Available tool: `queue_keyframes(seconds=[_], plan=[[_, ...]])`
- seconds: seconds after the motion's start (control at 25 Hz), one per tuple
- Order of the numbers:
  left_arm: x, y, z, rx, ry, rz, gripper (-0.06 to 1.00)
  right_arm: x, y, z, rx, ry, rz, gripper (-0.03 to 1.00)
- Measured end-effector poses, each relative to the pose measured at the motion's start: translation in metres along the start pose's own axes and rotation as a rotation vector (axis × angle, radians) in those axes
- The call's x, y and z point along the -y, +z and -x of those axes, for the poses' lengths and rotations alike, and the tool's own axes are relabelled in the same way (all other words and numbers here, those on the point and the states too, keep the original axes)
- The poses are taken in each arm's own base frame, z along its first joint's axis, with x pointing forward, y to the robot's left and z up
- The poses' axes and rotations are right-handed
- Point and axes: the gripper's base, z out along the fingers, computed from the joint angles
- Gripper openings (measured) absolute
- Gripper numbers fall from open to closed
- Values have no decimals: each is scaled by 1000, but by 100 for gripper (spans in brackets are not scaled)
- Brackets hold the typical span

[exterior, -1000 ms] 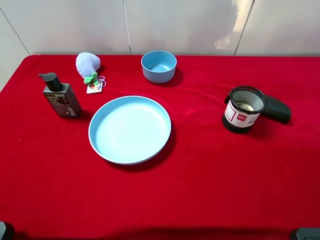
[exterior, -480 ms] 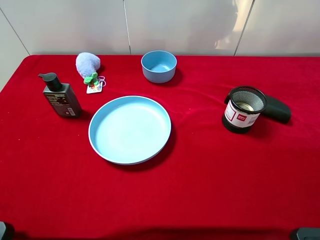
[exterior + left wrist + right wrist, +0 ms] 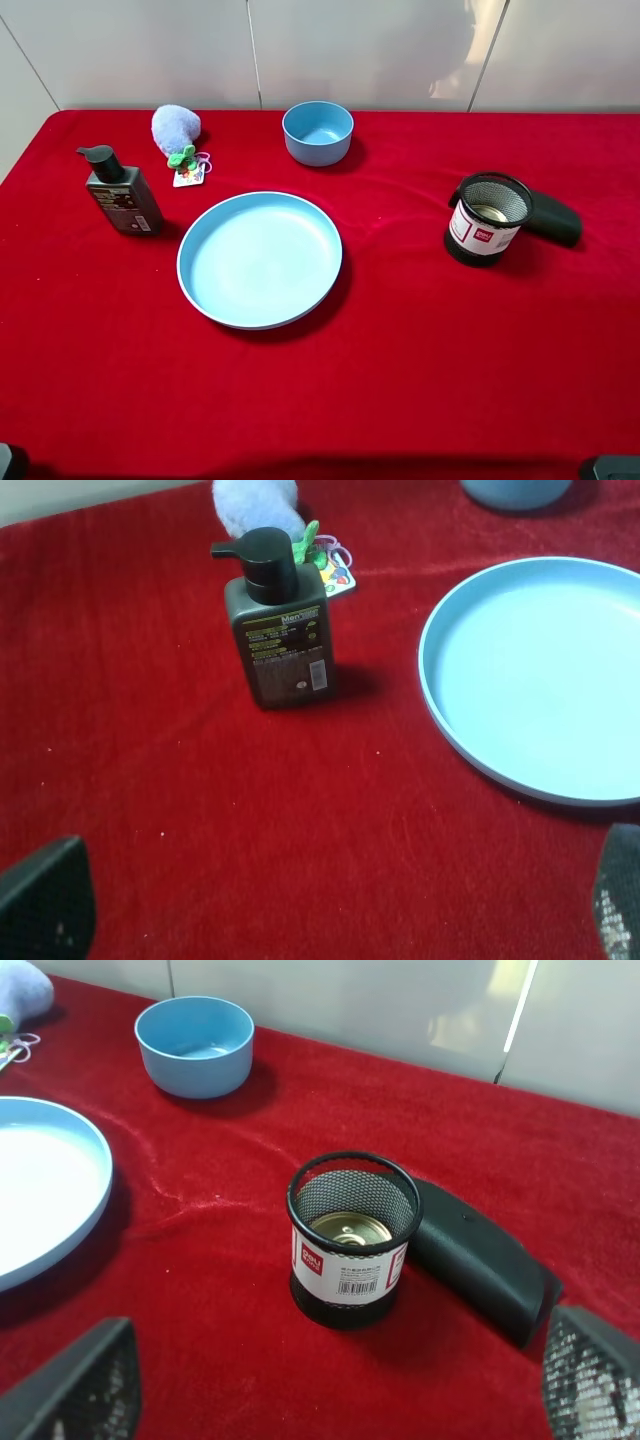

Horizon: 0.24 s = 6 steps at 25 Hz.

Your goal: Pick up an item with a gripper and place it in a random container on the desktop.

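Note:
The small tin can with a gold pull-tab lid sits inside the black wire-mesh cup, which stands upright on the red cloth desktop at the right. The right wrist view shows the can at the bottom of the cup. My right gripper is open and empty, its fingertips wide apart, well short of the cup. My left gripper is open and empty over bare cloth, near the dark pump bottle. Only the tips of both arms show at the exterior view's bottom corners.
A light blue plate lies in the middle and a light blue bowl at the back. A dark pump bottle and a lilac plush toy stand at the left. A black oblong case lies behind the cup.

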Motion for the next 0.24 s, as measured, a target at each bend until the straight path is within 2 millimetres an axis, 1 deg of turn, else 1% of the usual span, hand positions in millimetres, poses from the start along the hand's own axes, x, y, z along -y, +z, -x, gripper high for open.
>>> queue_keyframes(seconds=[0.24], plan=[[0, 0, 0, 0, 0, 0, 98, 0, 0, 0, 0, 1, 0, 63]])
